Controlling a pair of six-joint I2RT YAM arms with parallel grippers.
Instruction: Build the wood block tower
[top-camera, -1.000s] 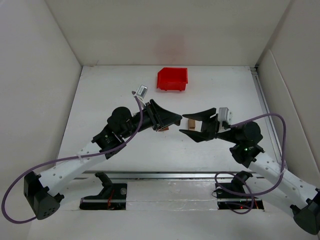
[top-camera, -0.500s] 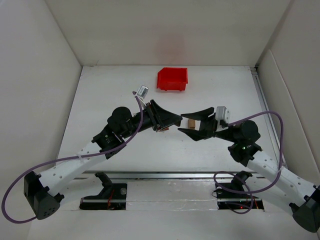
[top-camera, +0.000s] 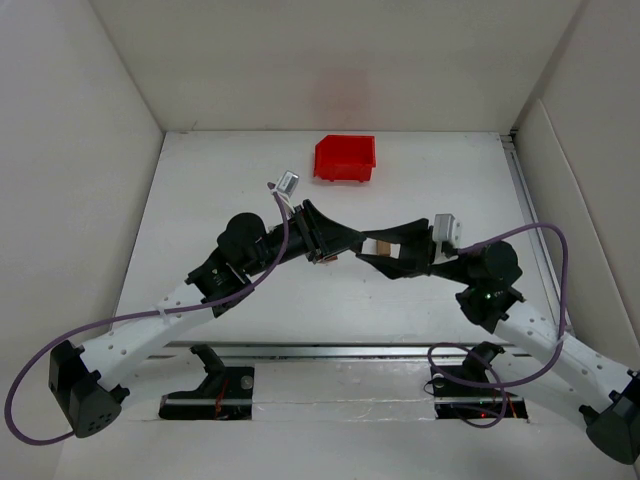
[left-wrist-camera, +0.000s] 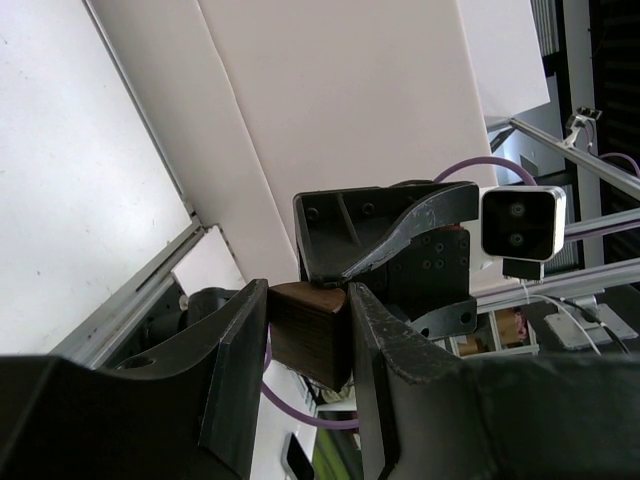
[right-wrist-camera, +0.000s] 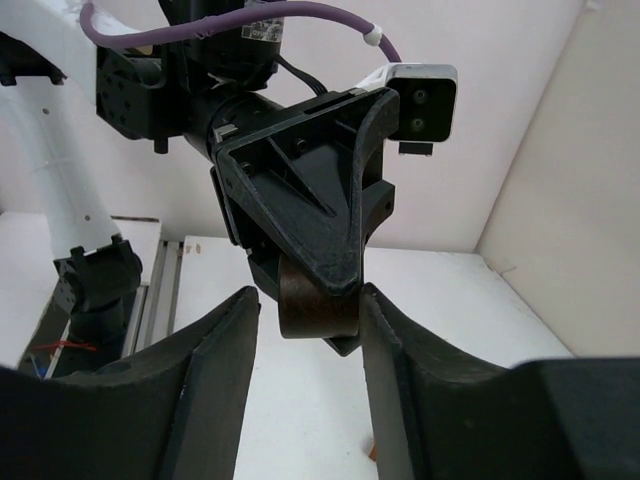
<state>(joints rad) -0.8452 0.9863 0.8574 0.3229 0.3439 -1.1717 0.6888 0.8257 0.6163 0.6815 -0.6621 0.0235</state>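
Two grippers meet nose to nose over the middle of the tabletop. Your left gripper is pinching the dark reddish-brown block, with one finger flat on each side of it. Your right gripper faces it head on. Its fingers are spread apart and sit one on each side of that same block, so the block is right between them. In the right wrist view you can see a thin gap between the block and the finger on the left of the picture. The other finger looks very near or touching, and you cannot tell which. From above, a light tan block shows just under the right gripper, between its two fingers, and it seems to lie on the tabletop. The red bin stands well beyond both grippers, on the far side of the tabletop
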